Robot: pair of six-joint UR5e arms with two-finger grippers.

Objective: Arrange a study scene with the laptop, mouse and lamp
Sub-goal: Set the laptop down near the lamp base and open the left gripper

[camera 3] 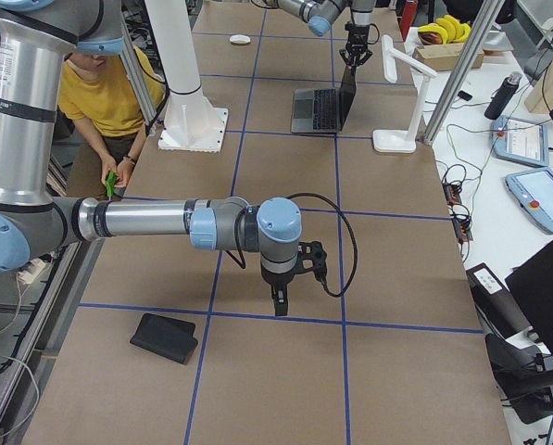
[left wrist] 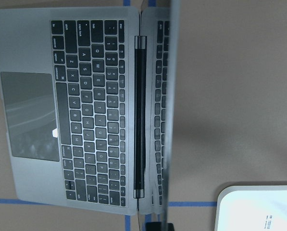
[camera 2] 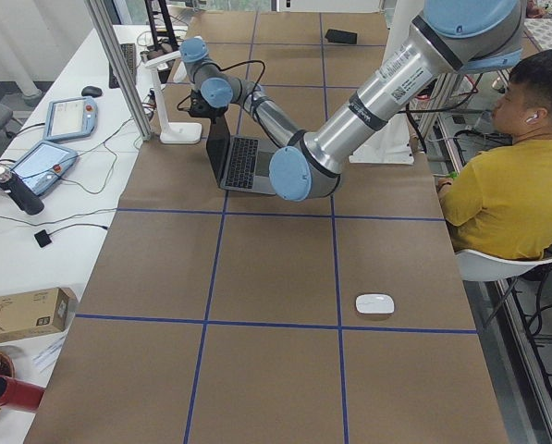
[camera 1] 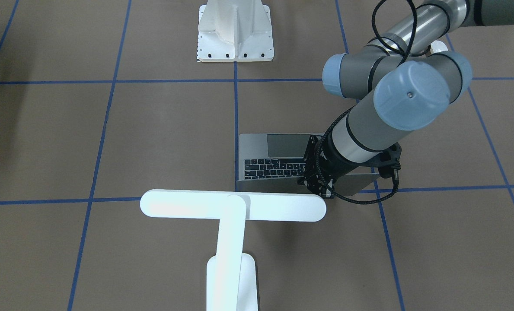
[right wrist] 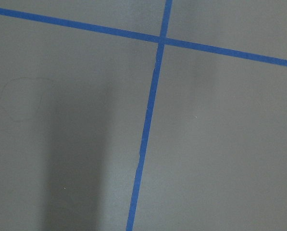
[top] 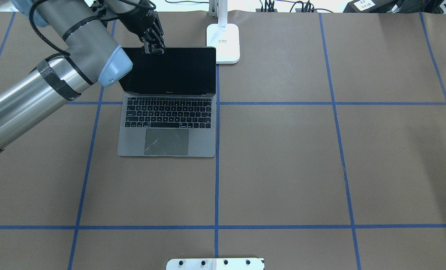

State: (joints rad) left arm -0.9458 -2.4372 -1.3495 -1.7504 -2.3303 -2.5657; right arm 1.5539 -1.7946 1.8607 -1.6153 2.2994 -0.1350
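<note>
A brown tabletop [top: 283, 168] was crossed by blue tape lines. The laptop [top: 168, 112] sat open on the robot's left half, toward the edge farthest from the robot. Its dark screen was upright and its keyboard faced the robot.

The left pincer [top: 154, 50] pointed down at the lid's top edge, near its left corner, with its fingers drawn close and pinching that edge. The lamp [top: 223, 41] stood at the far edge, its base just beside the lid's right corner.

The mouse [camera 2: 374, 303] lay near the robot-side edge toward the tabletop's left end, well apart from the laptop.

The right pincer [camera 3: 280, 311] pointed straight down at bare tabletop beside a tape line, toward the right end. Whether it was spread or pressed together could not be told.

A flat black pad [camera 3: 165, 338] lay near it, by the robot-side edge. A white pedestal [camera 1: 235, 34] stood at the middle of that edge. A person in a yellow shirt [camera 2: 507, 176] sat alongside it.
</note>
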